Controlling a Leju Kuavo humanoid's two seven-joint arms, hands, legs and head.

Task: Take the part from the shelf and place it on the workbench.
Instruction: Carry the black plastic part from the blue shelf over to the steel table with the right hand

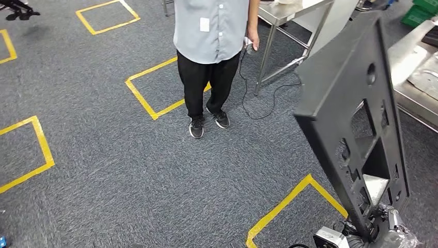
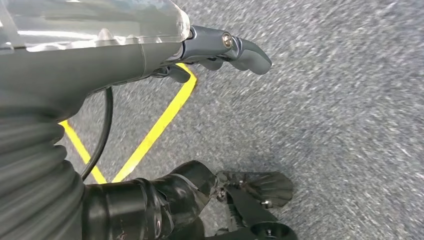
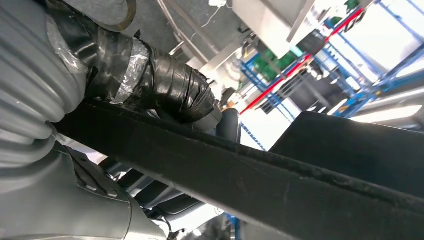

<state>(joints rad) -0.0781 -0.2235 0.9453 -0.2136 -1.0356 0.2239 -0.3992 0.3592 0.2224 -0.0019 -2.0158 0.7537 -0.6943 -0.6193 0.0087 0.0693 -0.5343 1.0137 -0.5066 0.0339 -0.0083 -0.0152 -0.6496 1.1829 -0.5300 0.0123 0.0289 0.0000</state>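
We see our right hand (image 1: pixel 385 227) low at the right, clamped on the bottom edge of the big black part (image 1: pixel 356 103), which stands tilted upright above the carpet. Up close, taped fingers (image 3: pixel 170 90) wrap over the part's rim (image 3: pixel 280 185). Our left hand (image 2: pixel 210 55) hangs above the carpet holding nothing, fingers loosely curled.

Workshop floor: yellow tape squares (image 1: pixel 155 88) on carpet, steel workbench (image 1: pixel 302 13).
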